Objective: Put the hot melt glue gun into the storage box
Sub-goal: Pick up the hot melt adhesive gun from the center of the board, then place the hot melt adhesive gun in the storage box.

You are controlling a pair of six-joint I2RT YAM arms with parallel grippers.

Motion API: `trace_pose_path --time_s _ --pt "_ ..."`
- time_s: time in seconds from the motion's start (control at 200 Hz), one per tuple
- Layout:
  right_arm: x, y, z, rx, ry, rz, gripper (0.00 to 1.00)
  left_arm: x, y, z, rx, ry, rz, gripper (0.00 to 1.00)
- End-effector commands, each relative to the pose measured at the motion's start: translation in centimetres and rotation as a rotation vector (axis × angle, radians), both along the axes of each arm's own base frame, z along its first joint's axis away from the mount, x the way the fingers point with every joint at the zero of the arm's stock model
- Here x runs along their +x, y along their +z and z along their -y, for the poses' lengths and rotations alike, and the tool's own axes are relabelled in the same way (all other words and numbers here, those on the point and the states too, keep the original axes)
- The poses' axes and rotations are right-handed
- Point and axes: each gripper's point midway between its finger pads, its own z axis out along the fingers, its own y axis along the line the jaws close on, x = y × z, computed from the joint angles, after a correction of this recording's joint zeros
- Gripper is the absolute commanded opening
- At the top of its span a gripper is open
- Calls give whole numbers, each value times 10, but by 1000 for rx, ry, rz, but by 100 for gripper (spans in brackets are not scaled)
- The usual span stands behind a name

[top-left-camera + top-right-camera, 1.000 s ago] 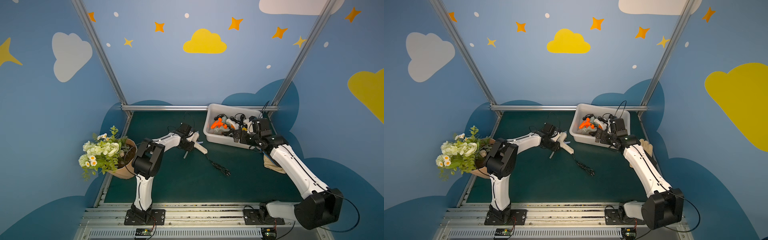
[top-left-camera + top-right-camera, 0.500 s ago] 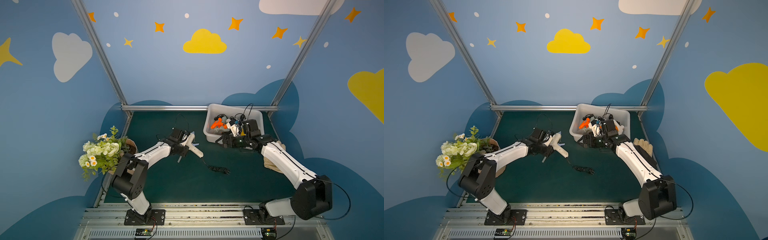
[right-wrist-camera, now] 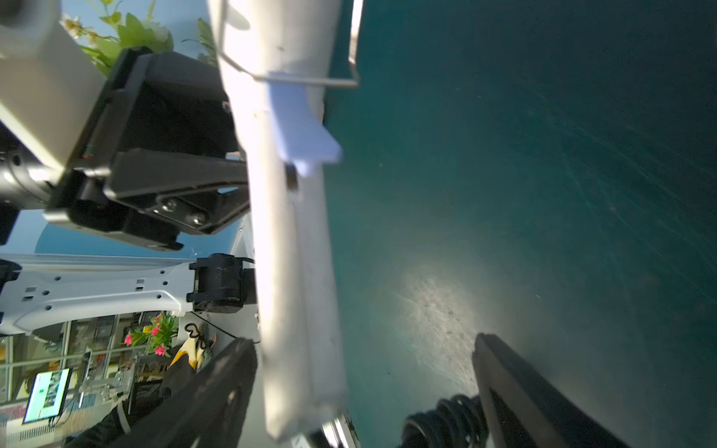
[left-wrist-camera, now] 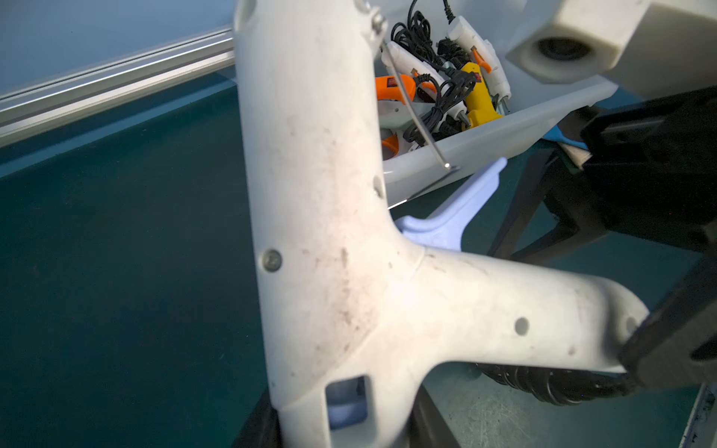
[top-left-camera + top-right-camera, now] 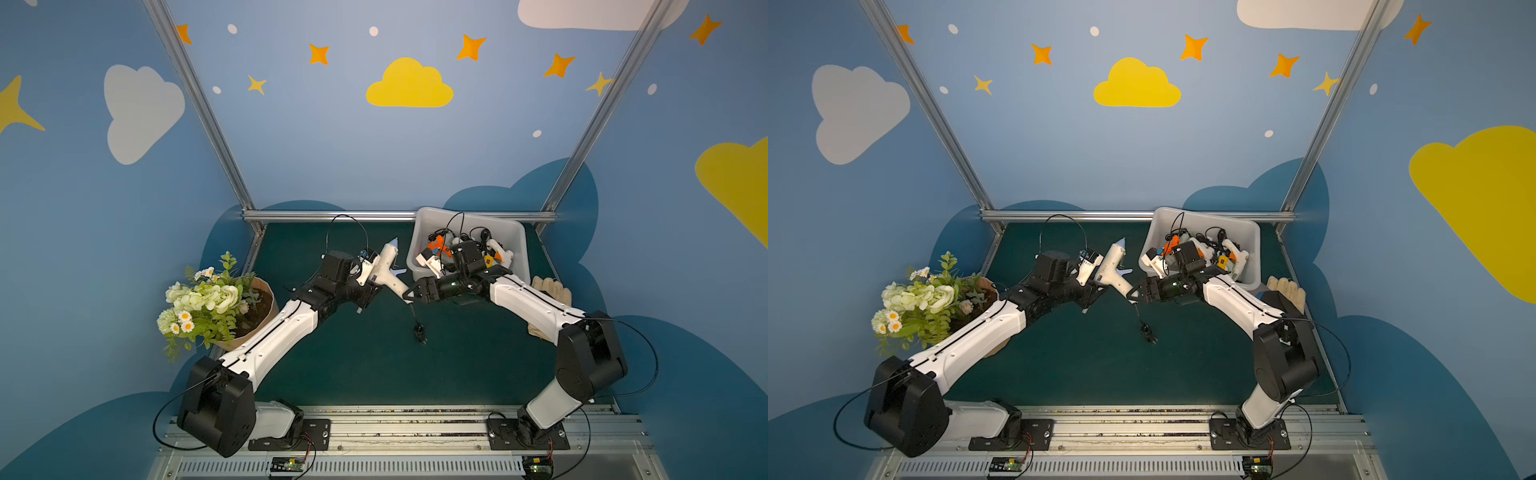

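Currently the glue gun is off the counter, outside the box and just beside its near corner on the left arm's side. The left tool is clamped on the rear of the gun's barrel; the right wrist view shows one of its fingers pressed flat against the gun. The nozzle points toward the back wall and the handle slants toward the right tool. That tool is spread wide, its jaws straddling the handle's butt: in the right wrist view one finger sits just beside the handle and the other stands well apart from it. In the left wrist view a fingertip touches the butt. The pale blue trigger faces the box. A black cord hangs from the butt, ending in a plug low over the counter; whether the plug rests on it I cannot tell. The box sits at the far right of the counter and holds a tangle of other guns, an orange one and a yellow one among them. Flowers in a pot stand at the counter's left edge, and gloves lie just beside the box's other near corner.
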Motion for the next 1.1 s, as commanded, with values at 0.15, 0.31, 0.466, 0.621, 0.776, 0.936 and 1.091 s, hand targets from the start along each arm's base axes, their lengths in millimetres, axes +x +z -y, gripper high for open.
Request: trace_pose_path --time_s 0.15,0.31,0.466,0.621,0.776,0.936,1.091 --pt "3 19 -29 86 72 30 77 3 25 17 -81 -63 51 3" --pt "2 22 -32 102 67 7 45 10 26 12 -70 -16 58 3" --pt "1 27 -29 100 41 4 10 14 31 13 -99 3 64 3" --pt "6 42 -18 93 -25 41 0 15 40 14 -137 26 59 51" --pt "29 76 13 111 -177 101 0 6 72 11 -225 56 104 100" --pt "65 120 61 175 -362 124 0 -7 110 -10 -304 156 175 100" --pt "101 164 99 217 -518 267 0 -27 124 -22 -361 185 206 100"
